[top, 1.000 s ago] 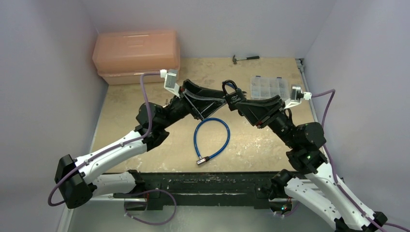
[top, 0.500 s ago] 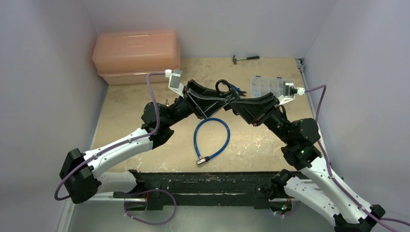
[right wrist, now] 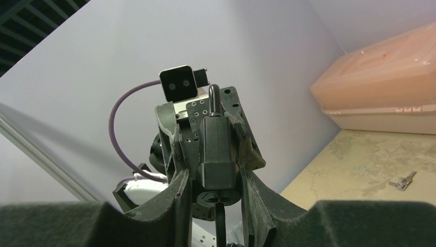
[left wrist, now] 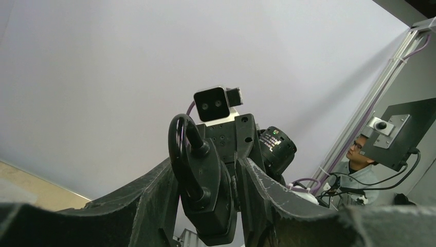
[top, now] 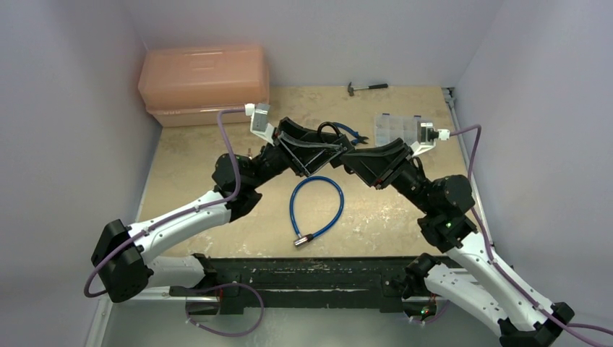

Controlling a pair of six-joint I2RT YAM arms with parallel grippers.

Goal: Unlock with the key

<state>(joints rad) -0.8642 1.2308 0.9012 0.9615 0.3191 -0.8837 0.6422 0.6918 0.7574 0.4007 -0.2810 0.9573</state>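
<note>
Key [right wrist: 220, 224] in full view on the table

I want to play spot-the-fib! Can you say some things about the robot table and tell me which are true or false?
The left gripper has the padlock between its jaws, up off the table. True.
The blue cable is looped through the padlock. False: it lies on the table.
An orange box sits in the far left corner. True.
An arm holds the hammer. False: it lies at the table's far edge.
</note>
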